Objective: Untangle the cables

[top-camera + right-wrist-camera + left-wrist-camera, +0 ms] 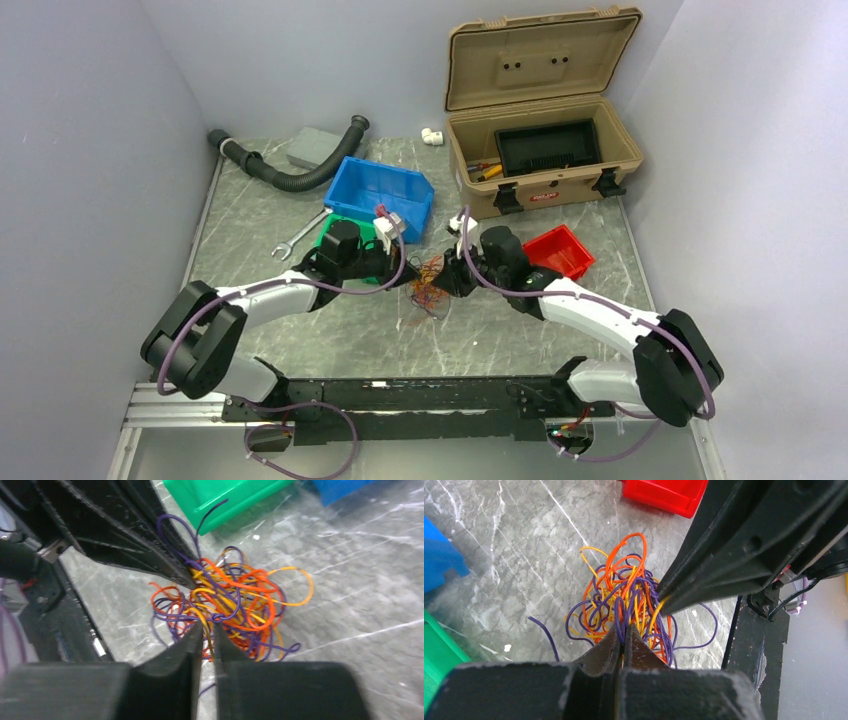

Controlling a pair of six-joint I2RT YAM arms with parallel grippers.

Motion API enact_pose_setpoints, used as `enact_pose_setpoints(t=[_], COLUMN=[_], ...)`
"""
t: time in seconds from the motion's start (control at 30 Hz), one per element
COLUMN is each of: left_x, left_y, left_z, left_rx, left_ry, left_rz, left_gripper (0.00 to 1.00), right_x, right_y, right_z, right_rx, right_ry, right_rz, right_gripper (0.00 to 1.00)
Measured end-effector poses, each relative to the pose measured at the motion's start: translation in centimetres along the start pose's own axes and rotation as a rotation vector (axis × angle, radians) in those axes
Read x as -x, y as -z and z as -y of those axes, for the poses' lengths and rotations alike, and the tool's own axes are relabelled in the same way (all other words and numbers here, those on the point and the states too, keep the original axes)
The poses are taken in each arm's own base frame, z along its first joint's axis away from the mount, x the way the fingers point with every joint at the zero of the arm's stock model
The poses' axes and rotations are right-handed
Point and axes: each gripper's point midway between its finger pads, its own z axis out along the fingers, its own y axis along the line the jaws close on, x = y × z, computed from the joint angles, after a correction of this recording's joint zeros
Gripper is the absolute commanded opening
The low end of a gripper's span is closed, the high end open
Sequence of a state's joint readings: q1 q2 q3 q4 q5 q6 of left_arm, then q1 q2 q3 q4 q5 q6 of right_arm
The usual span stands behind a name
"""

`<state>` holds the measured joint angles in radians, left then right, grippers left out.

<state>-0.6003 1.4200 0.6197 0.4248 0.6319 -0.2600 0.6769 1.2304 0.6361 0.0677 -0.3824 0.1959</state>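
The cables [430,283] are a small tangle of thin orange, yellow and purple wires held up above the marble table between the two arms. In the left wrist view the cables [624,587] spread just beyond my left gripper [625,630], which is shut on purple and orange strands. My right gripper [207,627] stands at the right side of the cables [235,600]. Its jaws are a narrow gap apart, with a yellow strand running through the gap. From above, the left gripper [412,278] and right gripper [447,280] face each other across the tangle.
A blue bin [380,195] and a green bin [225,495] stand behind the left arm. A red bin [558,250] is by the right arm. An open tan toolbox [540,150] sits back right. A wrench [298,237] and a black hose [290,175] lie back left.
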Motion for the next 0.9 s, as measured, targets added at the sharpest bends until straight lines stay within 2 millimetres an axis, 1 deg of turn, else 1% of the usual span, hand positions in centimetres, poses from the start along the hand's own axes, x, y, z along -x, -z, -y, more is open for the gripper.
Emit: enact_pose_setpoints(t=[0.03, 0.13, 0.2, 0.27, 0.3, 0.33, 0.4, 0.5, 0.57, 0.6, 0.67, 0.7, 0.73, 0.77, 0.8, 0.9], left_x=[0.0, 0.1, 0.3, 0.8, 1.2, 1.5, 2.2, 2.7, 2.8, 2.7, 2.6, 2.5, 2.4, 2.3, 2.3, 2.1], left_y=[0.0, 0.5, 1.0, 1.6, 2.0, 2.4, 3.3, 4.5, 5.1, 5.2, 5.2, 5.1, 4.9, 4.7, 4.5, 3.9], left_z=[0.0, 0.1, -0.1, -0.5, -0.8, -1.1, -1.8, -2.9, -3.4, -3.5, -3.4, -3.0, -2.6, -2.0, -1.6, -0.2], left_rx=[0.0, 0.012, 0.042, 0.093, 0.126, 0.159, 0.233, 0.325, 0.368, 0.377, 0.369, 0.341, 0.314, 0.278, 0.25, 0.155], left_ry=[-0.002, -0.011, -0.016, -0.024, -0.029, -0.035, -0.04, -0.041, -0.04, -0.04, -0.044, -0.054, -0.062, -0.075, -0.081, -0.104], left_rz=[0.003, 0.02, 0.04, 0.071, 0.092, 0.112, 0.152, 0.198, 0.216, 0.219, 0.217, 0.214, 0.212, 0.208, 0.205, 0.193], left_gripper=[0.0, 0.0, 0.0, 0.0, 0.0, 0.0, 0.0, 0.0, 0.0, 0.0, 0.0, 0.0, 0.0, 0.0, 0.0, 0.0], right_x=[-0.1, 0.4, 0.9, 1.6, 1.9, 2.2, 2.8, 3.5, 3.6, 3.6, 3.6, 3.6, 3.7, 3.6, 3.5, 3.2], right_y=[0.0, 0.5, 1.5, 3.6, 5.1, 6.2, 9.0, 12.5, 14.2, 14.8, 15.4, 15.3, 14.9, 14.2, 13.3, 10.3], right_z=[0.2, 1.5, 3.1, 5.3, 6.6, 7.4, 9.2, 10.6, 11.0, 11.2, 11.1, 11.0, 10.6, 10.1, 9.4, 6.9], right_rx=[-0.012, -0.109, -0.222, -0.386, -0.482, -0.545, -0.696, -0.834, -0.893, -0.914, -0.921, -0.908, -0.868, -0.819, -0.759, -0.558], right_ry=[-0.004, -0.024, -0.056, -0.108, -0.145, -0.169, -0.224, -0.28, -0.312, -0.326, -0.339, -0.331, -0.309, -0.278, -0.248, -0.172], right_rz=[-0.001, 0.034, 0.082, 0.159, 0.203, 0.237, 0.319, 0.422, 0.473, 0.491, 0.511, 0.513, 0.505, 0.488, 0.47, 0.4], right_gripper=[0.0, 0.0, 0.0, 0.0, 0.0, 0.0, 0.0, 0.0, 0.0, 0.12, 0.51, 0.65, 0.74, 0.81, 0.84, 0.84])
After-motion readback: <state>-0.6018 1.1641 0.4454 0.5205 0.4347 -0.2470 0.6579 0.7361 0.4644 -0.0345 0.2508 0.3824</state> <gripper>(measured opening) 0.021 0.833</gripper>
